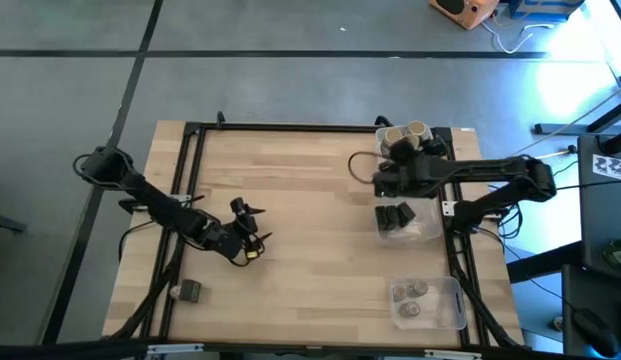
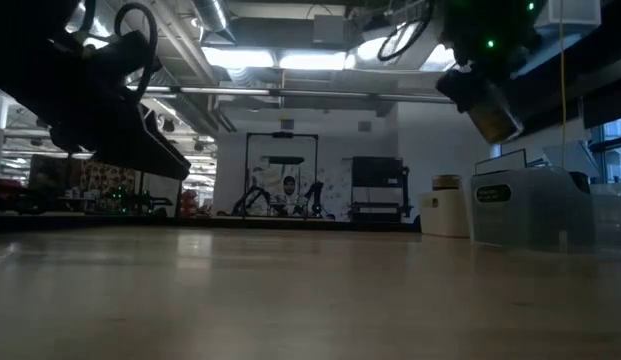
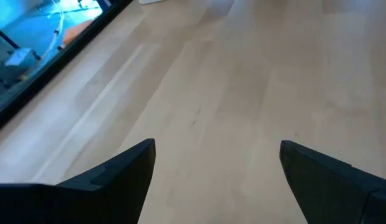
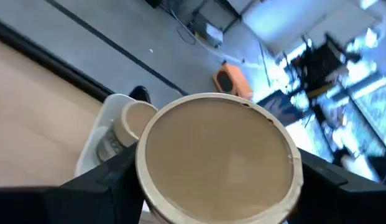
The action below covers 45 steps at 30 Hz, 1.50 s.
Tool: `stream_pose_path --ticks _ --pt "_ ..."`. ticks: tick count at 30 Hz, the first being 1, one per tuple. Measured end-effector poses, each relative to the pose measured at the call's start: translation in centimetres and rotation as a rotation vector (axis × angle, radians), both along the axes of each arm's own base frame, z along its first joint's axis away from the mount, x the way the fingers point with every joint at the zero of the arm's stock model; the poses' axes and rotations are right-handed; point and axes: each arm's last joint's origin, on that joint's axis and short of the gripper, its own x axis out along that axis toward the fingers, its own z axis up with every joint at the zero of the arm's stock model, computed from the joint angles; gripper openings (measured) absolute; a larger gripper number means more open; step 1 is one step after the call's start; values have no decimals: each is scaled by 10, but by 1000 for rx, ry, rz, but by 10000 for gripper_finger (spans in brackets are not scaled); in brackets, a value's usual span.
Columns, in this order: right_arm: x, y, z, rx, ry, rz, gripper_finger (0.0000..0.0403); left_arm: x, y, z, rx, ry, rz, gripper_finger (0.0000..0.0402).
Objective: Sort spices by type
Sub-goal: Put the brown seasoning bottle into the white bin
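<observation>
— While the right gripper (image 4: 217,186) hangs above the far-right clear tray (image 4: 96,140), what fills its jaws?
— A tan-topped jar (image 4: 219,155), clamped. Left gripper (image 3: 211,174): spread wide, empty, over bare table (image 3: 242,81).

A robotics lab: a pale wooden worktop (image 1: 300,260) in a black metal frame (image 1: 195,180) on grey concrete floor (image 1: 290,80), with exposed ceiling pipes (image 2: 240,92) and equipment racks (image 2: 280,175) behind.
</observation>
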Motion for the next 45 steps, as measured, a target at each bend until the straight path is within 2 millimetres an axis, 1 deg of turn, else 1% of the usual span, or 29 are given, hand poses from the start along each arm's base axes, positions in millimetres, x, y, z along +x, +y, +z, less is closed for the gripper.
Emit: stream_pose_path --ticks 4,10,15,20,23,29,36,40,45 --pt "-8 -17 -11 35 -90 -34 280 2 6 0 46 28 -1 327" --pt "-4 -44 -39 82 -158 -8 280 6 17 0 132 85 -2 327" --pt "-10 -68 -59 63 -201 -51 280 9 27 0 199 134 1 327" --pt "-20 -83 -78 64 -263 -93 280 10 34 0 223 156 19 327" --pt "-23 -90 -87 45 -334 -95 280 11 38 0 230 163 31 327" --pt "-30 -95 -99 7 -418 -118 280 12 44 0 224 164 60 327" --pt "-34 -92 -109 6 -458 -138 280 12 45 0 222 161 65 327" --pt "-32 -91 -108 -13 -439 -127 280 12 45 0 221 160 65 327" --pt "-27 -94 -102 -22 -423 -91 280 12 45 0 218 160 66 327"
